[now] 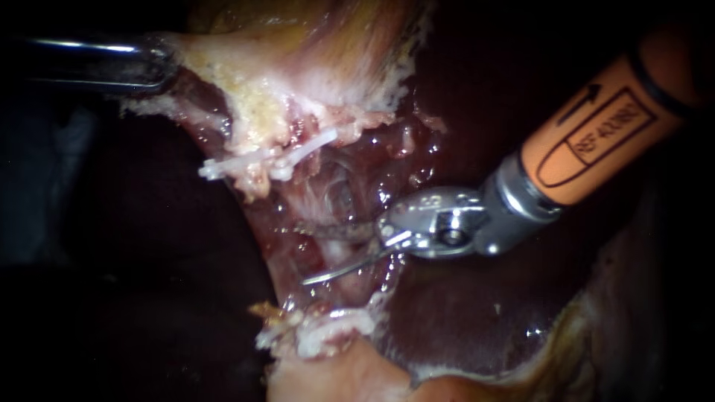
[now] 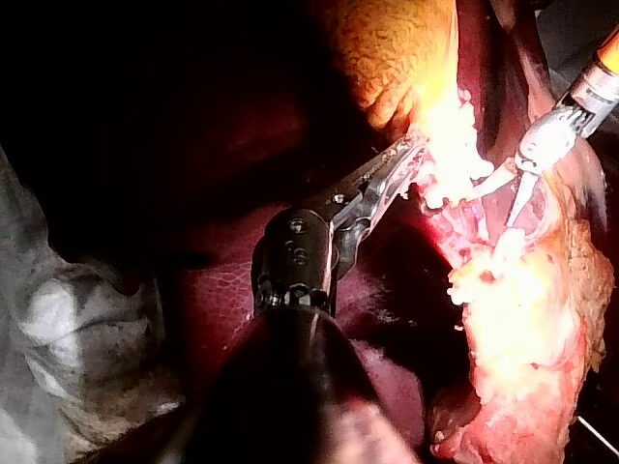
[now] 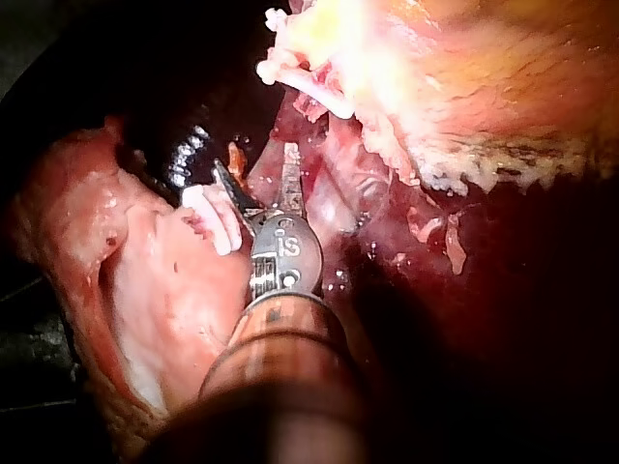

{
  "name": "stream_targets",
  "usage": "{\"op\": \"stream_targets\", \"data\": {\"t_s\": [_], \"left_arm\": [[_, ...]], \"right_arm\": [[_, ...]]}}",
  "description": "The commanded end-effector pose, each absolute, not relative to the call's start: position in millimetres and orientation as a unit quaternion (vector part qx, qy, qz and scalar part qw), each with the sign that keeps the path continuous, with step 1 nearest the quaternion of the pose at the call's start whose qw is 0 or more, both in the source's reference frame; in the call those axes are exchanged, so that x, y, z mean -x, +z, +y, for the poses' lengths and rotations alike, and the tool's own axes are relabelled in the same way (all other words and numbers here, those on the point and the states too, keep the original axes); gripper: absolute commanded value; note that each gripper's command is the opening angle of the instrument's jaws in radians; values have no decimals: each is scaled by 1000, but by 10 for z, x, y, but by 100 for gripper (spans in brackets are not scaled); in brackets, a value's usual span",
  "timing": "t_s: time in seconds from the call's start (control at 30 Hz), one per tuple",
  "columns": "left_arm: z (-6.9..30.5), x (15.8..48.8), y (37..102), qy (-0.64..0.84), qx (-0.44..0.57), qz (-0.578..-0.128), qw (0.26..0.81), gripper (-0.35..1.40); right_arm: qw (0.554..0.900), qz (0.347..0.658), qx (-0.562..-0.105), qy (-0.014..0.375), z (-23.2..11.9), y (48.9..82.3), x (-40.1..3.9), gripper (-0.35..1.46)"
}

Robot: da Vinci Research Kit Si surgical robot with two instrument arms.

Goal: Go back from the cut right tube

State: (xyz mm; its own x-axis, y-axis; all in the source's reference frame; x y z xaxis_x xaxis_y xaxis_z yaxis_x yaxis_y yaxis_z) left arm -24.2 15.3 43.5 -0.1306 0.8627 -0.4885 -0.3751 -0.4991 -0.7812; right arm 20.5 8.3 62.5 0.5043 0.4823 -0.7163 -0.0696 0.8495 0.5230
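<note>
At the far left, the left instrument reaches in from the side. Its jaws are pressed together, pinching the edge of the pale tissue and holding it up. Just beside that, towards the middle, the cut tube hangs in two clipped ends: upper white clips lie across the stump under the pale tissue, and lower white clips sit on the other end, well apart. Between both ends stands the right instrument, its two thin blades spread with nothing between them. Its orange shaft slants away to the upper right, over the dark liver.
</note>
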Motion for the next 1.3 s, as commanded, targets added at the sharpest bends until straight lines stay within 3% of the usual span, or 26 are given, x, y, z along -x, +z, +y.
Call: {"op": "stream_targets", "data": {"t_s": [0.03, 0.13, 0.2, 0.6, 1.3], "left_arm": [[153, 242, 435, 710, 495, -247, 435, -35], [153, 242, 435, 710, 495, -247, 435, -35], [153, 242, 435, 710, 495, -247, 435, -35], [154, 242, 437, 710, 495, -247, 435, -35], [143, 282, 507, 720, 490, -242, 427, -35]], "right_arm": [[856, 447, -212, 150, 81, 623, -198, 143], [893, 386, -191, 135, 82, 614, -173, 143], [900, 374, -181, 132, 85, 610, -160, 143], [909, 356, -157, 149, 106, 590, -102, 143], [911, 355, -154, 145, 108, 590, -98, 145]]}}
